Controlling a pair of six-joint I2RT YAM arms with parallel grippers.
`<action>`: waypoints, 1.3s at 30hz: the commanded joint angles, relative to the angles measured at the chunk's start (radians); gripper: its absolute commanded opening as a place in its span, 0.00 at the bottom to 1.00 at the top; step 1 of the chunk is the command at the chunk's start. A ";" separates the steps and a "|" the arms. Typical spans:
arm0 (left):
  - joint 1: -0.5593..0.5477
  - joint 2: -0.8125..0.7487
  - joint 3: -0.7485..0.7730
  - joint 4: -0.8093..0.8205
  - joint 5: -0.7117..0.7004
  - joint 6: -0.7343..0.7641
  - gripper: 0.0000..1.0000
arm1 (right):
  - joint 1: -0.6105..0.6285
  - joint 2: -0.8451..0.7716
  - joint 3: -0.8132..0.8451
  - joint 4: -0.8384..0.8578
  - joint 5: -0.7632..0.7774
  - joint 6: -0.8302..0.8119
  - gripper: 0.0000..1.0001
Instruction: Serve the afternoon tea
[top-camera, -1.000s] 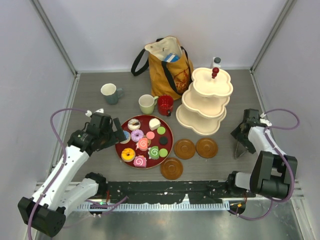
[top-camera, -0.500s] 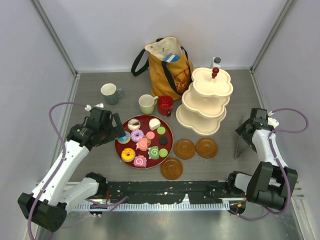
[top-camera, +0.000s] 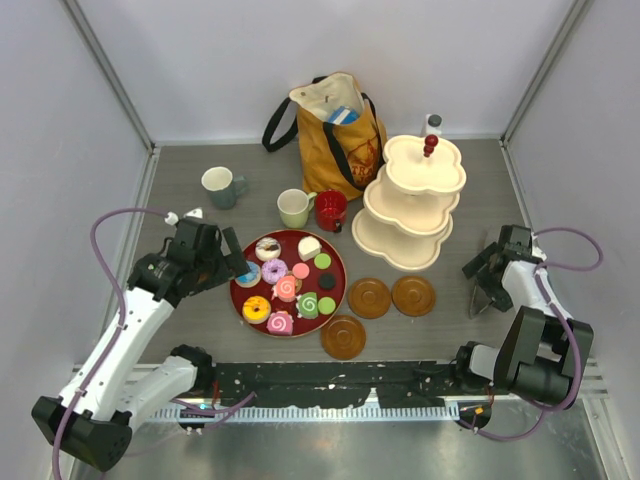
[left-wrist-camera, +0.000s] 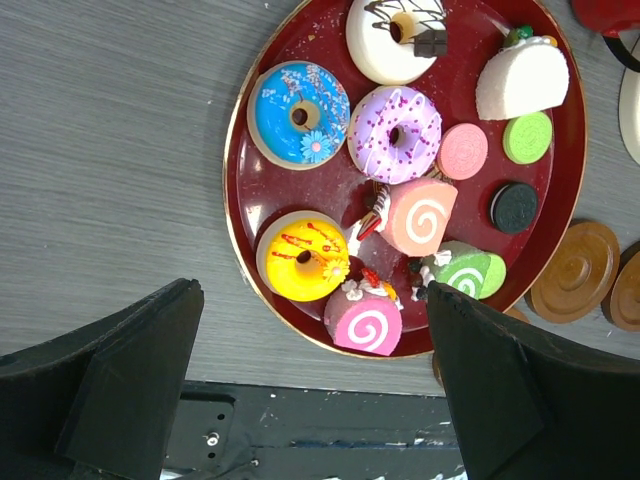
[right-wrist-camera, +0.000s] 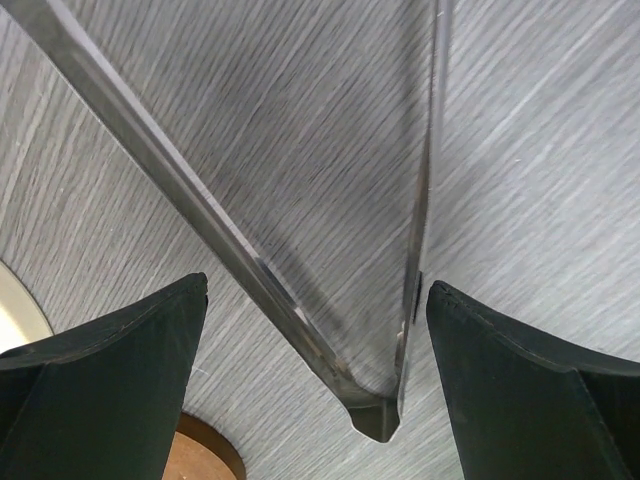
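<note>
Grey wood-grain surface (top-camera: 450, 330) inside white walls, everything laid out, nothing served yet by my read. Left pincer (left-wrist-camera: 312, 295) is spread wide and empty, hovering over the near-left rim of the red tray (left-wrist-camera: 288, 190). I judge it sits there to line up a pick from the sweets. Tray holds all of them: blue donut (left-wrist-camera: 299, 113), purple donut (left-wrist-camera: 395, 134), white donut (left-wrist-camera: 397, 38), yellow donut (left-wrist-camera: 303, 256), pink roll cakes (left-wrist-camera: 420, 216), green roll cake (left-wrist-camera: 470, 272), pink macaron (left-wrist-camera: 463, 151), two green macarons (left-wrist-camera: 527, 137), black cookie (left-wrist-camera: 515, 207), white cake wedge (left-wrist-camera: 522, 80). Right pincer (right-wrist-camera: 318, 285) is released too, its fingers either side of the metal tongs (right-wrist-camera: 200, 200), which lie flat on the surface right of the stand (top-camera: 385, 245). No contact that I can make out. It is probably staged there to take the tongs as the serving tool. Stand's three tiers are bare. Three brown saucers (top-camera: 369, 297) lie in front of the stand, by the tray's right side, with nothing on them. The mugs are well apart from them at the back: grey-green mug (top-camera: 220, 186) off to the left, pale green mug (top-camera: 294, 208) just beside the red mug (top-camera: 330, 210). First two look empty; the red one's inside is too dark to call. Yellow tote bag (top-camera: 335, 135) stands open behind the mugs, something blue and white poking out of it.
</note>
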 joint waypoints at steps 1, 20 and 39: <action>0.003 -0.018 0.008 0.022 -0.006 0.002 1.00 | -0.006 -0.016 -0.033 0.121 -0.089 0.003 0.95; 0.002 0.026 -0.052 0.165 -0.005 0.031 0.99 | -0.002 0.019 0.017 0.078 -0.005 -0.039 0.95; 0.020 0.059 -0.055 0.191 0.001 0.058 1.00 | 0.205 0.173 0.109 0.184 -0.058 -0.060 0.85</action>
